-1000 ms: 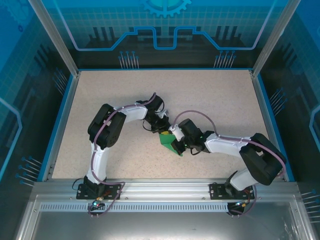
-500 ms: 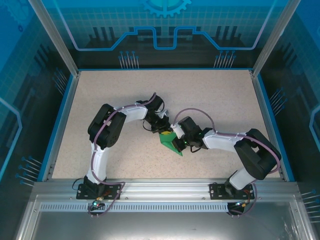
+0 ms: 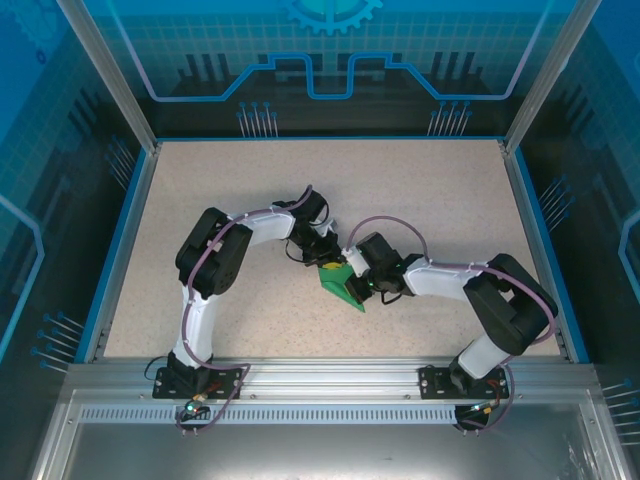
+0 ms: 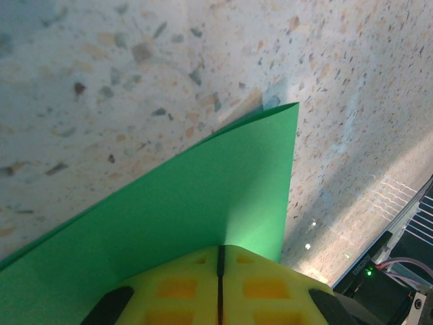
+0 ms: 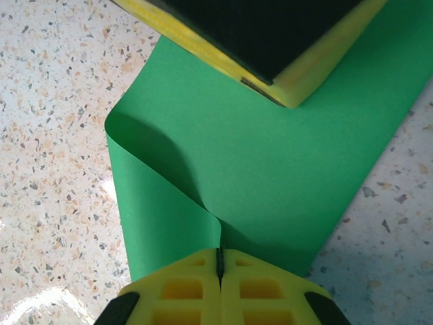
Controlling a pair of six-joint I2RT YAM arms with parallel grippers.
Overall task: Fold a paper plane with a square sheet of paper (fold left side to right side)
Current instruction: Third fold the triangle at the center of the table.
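The square sheet of paper (image 3: 338, 286) is a small bright green creased shape on the speckled table, between the two grippers. My right gripper (image 5: 218, 252) is shut on a raised edge of the sheet (image 5: 270, 156); that flap curls up from the table into its yellow jaws. My left gripper (image 4: 220, 249) is shut, its yellow tips resting on the flat green sheet (image 4: 203, 196) with nothing seen between them. In the right wrist view the left gripper's fingers (image 5: 318, 57) press down on the sheet's far part. From above, the left gripper (image 3: 325, 262) and the right gripper (image 3: 352, 281) sit close together.
The speckled table (image 3: 420, 200) has a blue rim (image 3: 120, 240) on three sides and glass walls behind it. An aluminium rail (image 3: 320, 372) with both arm bases runs along the near edge. Bare tabletop lies all around the sheet.
The right arm has drawn in a little to the left with the paper's edge in its jaws, its elbow shifting inward. The left arm has stayed put.
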